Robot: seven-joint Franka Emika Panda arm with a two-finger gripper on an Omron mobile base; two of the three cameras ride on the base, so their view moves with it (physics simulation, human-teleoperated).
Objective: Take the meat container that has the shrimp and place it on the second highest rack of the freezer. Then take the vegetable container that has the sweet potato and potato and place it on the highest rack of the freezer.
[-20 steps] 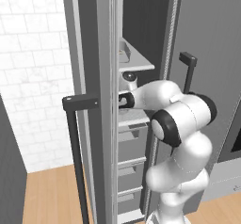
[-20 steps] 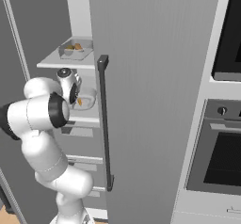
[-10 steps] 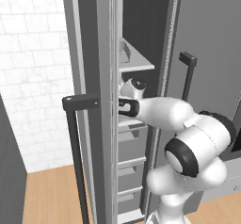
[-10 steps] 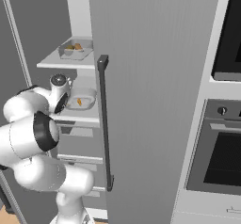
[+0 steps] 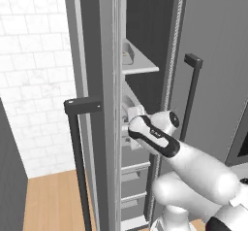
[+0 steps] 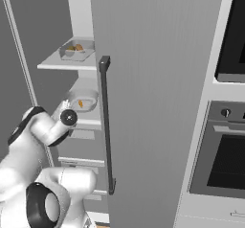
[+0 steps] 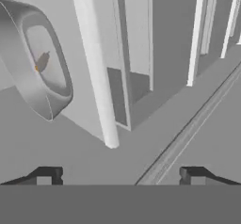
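The freezer (image 6: 158, 78) looks like brushed matt steel with a dark matt bar handle (image 6: 106, 126), its highest rack (image 6: 60, 65) smooth pale plastic, the meat container (image 7: 40, 63) smooth dull grey, beside wood-grain flooring (image 5: 48, 201).

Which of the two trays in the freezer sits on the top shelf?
The vegetable container, the small rectangular one with brownish lumps; the meat container, wider with one orange piece, sits one shelf below.

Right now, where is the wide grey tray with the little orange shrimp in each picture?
Left base view: the wide rounded-square grey meat container peeks out mid-frame, above the wrist, mostly hidden by the door edge.
Right base view: left of centre, on the second shelf, just above the wrist.
Hand view: upper left, rolled sideways, beyond the open gripper.
Shared landmark: the pale shelf under it, below the top shelf with the small rectangular grey vegetable container.
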